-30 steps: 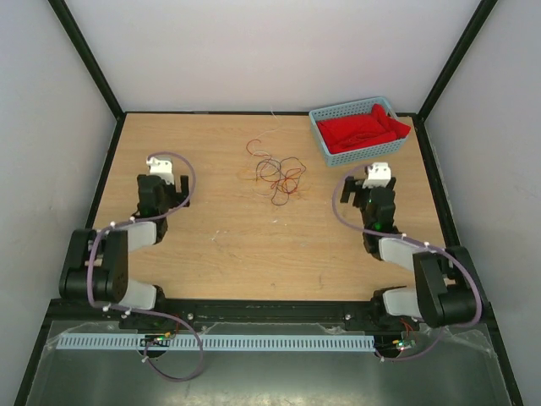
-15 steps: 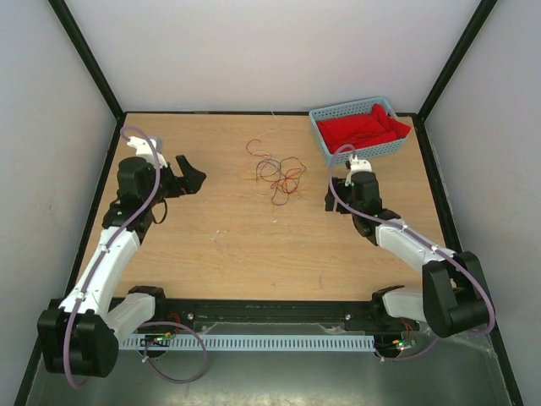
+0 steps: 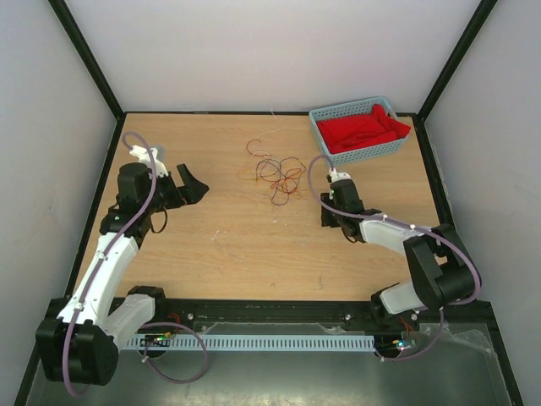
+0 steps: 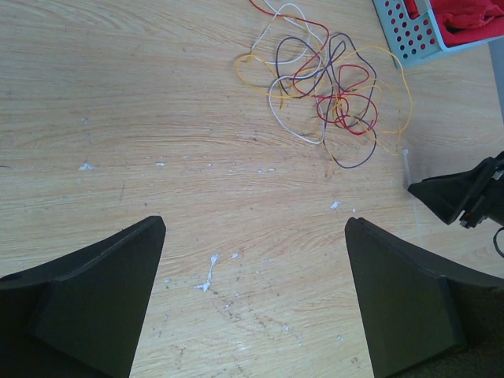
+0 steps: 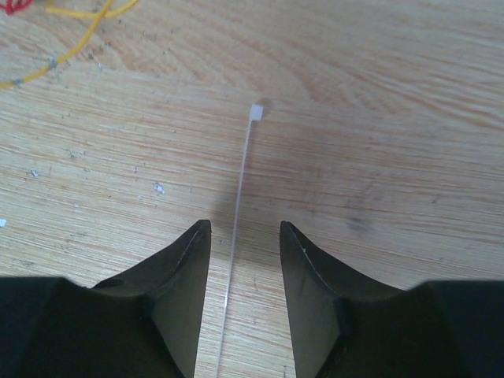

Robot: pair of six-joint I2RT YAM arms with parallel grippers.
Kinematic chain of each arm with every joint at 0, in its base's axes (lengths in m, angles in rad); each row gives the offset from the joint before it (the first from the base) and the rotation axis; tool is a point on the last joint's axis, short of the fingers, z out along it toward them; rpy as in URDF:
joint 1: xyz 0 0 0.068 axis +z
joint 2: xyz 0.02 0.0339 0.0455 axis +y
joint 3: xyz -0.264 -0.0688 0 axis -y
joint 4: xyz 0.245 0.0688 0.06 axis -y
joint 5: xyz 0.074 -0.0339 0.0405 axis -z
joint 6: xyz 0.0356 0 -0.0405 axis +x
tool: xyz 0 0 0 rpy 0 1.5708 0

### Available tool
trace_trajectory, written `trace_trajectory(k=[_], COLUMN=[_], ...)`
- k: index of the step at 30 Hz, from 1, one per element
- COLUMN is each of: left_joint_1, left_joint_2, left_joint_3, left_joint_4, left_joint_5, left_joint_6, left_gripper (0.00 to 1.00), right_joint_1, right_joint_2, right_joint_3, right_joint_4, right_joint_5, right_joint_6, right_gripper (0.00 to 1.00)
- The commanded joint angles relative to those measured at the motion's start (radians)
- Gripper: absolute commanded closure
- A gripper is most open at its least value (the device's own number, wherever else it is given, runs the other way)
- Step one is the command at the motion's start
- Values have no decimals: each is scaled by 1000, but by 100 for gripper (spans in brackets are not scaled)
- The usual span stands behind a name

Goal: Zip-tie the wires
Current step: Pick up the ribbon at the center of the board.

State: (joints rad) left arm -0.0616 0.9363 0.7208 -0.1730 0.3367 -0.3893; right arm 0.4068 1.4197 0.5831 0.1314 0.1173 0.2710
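Over the last second both arms unfolded from their tucked poses. The tangle of thin red, orange and dark brown wires did not shift.

- Wires: loosely curled, flat on the pale wooden bench, far centre, nothing around them yet.
- Clear thin plastic zip tie: flat on the bench near the right of the tangle, apart from it, with its square head pointing away from the right arm.
- Right gripper: came forward and down, low over the bench, with its jaws narrowed to about half. It straddled the tie's strap with a gap showing on each side and held nothing yet.
- Left gripper: swung out to the left of the wires, well apart from them, raised, jaws fully spread, empty.
- Blue perforated plastic basket with red cloth: far right corner, untouched.

Step in hand, by my reading, was picking up the tie, with bundling not started. The next move probably called for closing squarely on the thin strap, which lay flat and could slip or skid, then lifting it. The left gripper would likely have to gather the strands.
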Motion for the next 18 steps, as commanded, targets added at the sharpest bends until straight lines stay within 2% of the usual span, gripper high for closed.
trace_trajectory(k=[1, 4, 8, 12, 14, 18], left_joint_1=[0, 0, 1, 0, 0, 1], left_joint_2=[-17, -20, -33, -46, -50, -60], left_joint_3=[2, 6, 6, 15, 20, 35], left_joint_4=[-18, -23, -28, -46, -55, -67], left_joint_5=[5, 2, -1, -12, -17, -20], left_joint_6=[-10, -11, -8, -2, -1, -7], left_gripper=[1, 1, 1, 1, 1, 1], right_joint_1=[40, 54, 56, 56, 56, 57], right_joint_2=[41, 79, 128, 165, 166, 110], right_joint_3=[44, 71, 96, 110, 116, 153], right_joint_4=[-13, -28, -40, -44, -53, -108], right_joint_5=[55, 68, 68, 52, 53, 86], right_joint_6=[-9, -10, -1, -1, -6, -39], right_gripper=[50, 56, 69, 92, 99, 100])
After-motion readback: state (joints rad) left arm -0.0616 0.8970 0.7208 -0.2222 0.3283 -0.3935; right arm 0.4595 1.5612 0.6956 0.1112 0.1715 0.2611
